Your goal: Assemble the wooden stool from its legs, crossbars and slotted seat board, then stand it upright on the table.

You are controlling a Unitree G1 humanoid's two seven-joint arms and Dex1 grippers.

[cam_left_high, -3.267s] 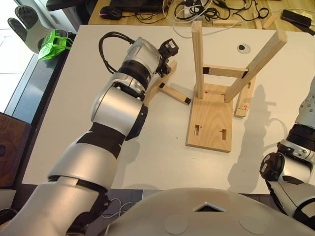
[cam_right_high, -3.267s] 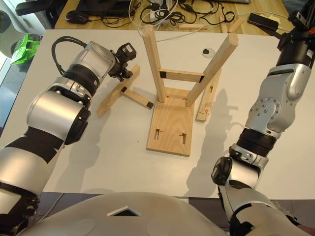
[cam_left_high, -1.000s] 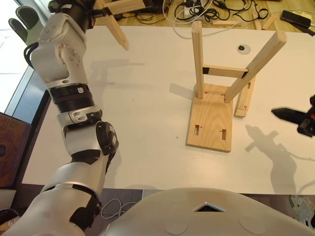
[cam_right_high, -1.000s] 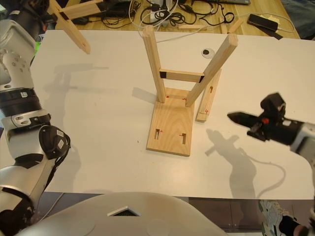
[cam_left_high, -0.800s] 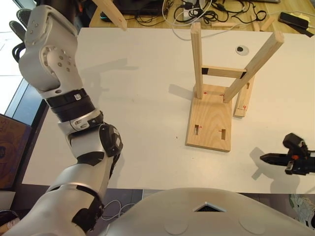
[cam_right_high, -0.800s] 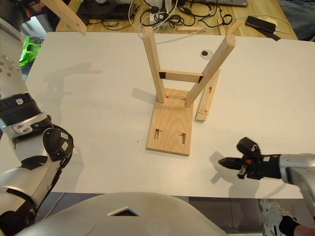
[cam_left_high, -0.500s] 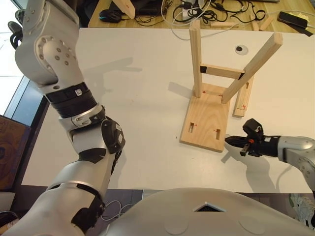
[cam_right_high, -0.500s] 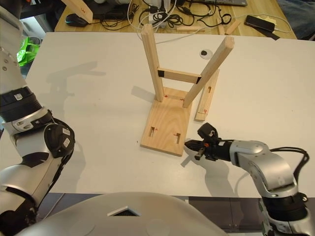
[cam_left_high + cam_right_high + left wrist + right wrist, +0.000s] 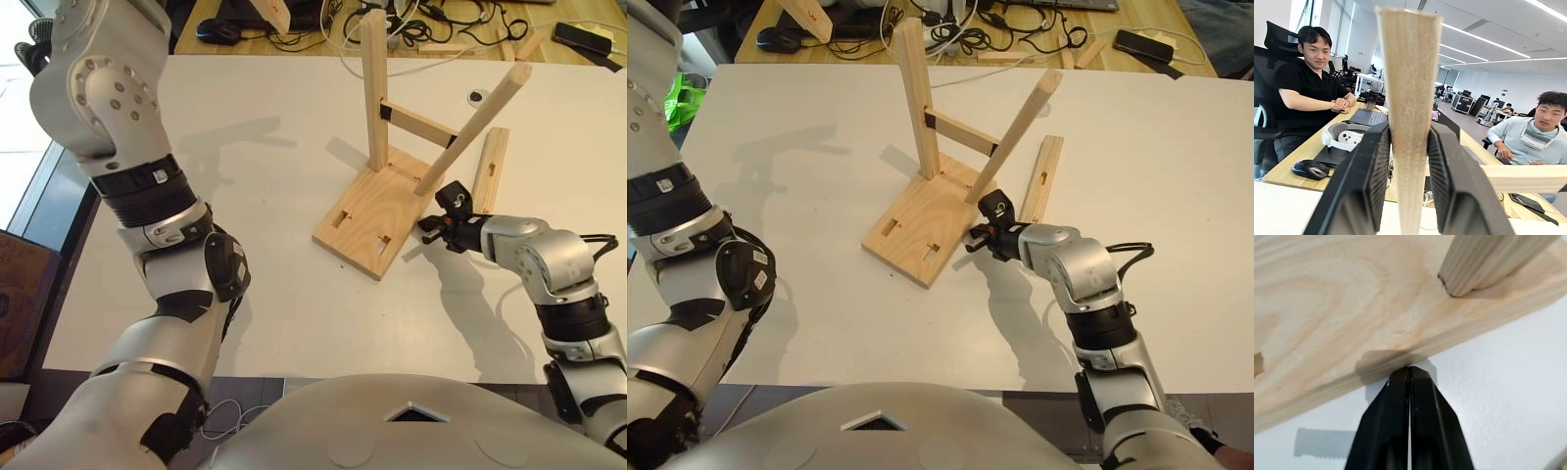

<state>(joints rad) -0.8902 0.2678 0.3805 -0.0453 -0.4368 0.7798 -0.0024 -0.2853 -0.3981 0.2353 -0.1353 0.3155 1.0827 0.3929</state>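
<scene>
The pale wooden seat board (image 9: 364,201) with rectangular slots was seen lying flat on the white table (image 9: 245,245), turned at an angle near the table's middle. Two wooden legs were seated in its far end: an upright leg (image 9: 373,88) and a tilted leg (image 9: 475,122) leaning out to the right. They were joined by a wooden crossbar (image 9: 416,121) with dark bands at its ends. Two near slots (image 9: 340,217) were left open. A loose wooden leg (image 9: 490,168) was laid flat on the table to the right of the board, apart from it. The right gripper (image 9: 1409,371) was held low at the table surface, its black fingers pressed together with nothing between them, the tips touching the board's right edge near the foot of the tilted leg. The left gripper (image 9: 1408,147) was raised high over the table's far left part, its pads (image 9: 1374,166) clamped on either side of a pale wooden bar (image 9: 1408,63). A second wooden piece (image 9: 1528,177) appeared to be joined crosswise to it, though the join was hidden. Beyond the table, a wooden desk (image 9: 191,29) strewn with cables (image 9: 294,37) and a black mouse (image 9: 218,31) could be made out.
</scene>
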